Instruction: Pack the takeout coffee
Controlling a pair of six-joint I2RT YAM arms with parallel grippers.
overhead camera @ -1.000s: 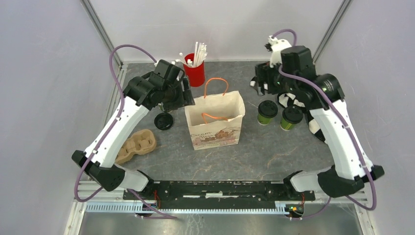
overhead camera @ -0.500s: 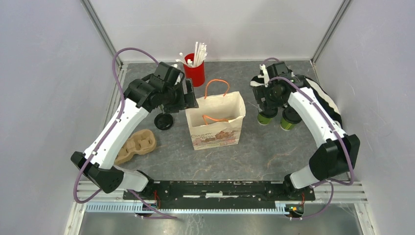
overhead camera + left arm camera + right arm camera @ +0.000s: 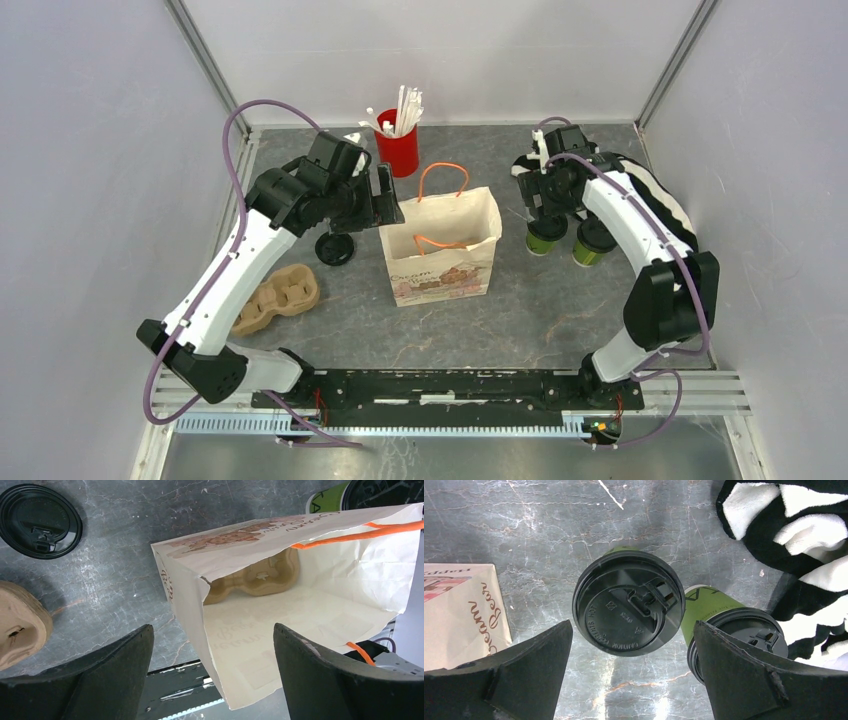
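Observation:
Two green cups with black lids stand right of the paper bag [image 3: 440, 255]: the left cup [image 3: 544, 240] and the right cup [image 3: 592, 242]. My right gripper [image 3: 548, 208] hovers open just above the left cup [image 3: 629, 602]. Its fingers [image 3: 519, 672] stand wide either side, and the second cup [image 3: 734, 625] is by the right finger. My left gripper [image 3: 385, 200] is open at the bag's left top edge. The bag's wall [image 3: 200, 630] lies between its fingers [image 3: 100, 675], apart from both. A cardboard carrier [image 3: 255, 577] lies inside the bag.
A loose black lid [image 3: 335, 248] and a second cardboard carrier [image 3: 280, 298] lie left of the bag. A red cup of white sticks [image 3: 397, 150] stands behind it. A black-and-white cloth [image 3: 794, 530] lies right of the cups.
My right arm has swung down and forward from high at the back until its gripper is over the left cup. My left gripper has shifted only slightly by the bag.

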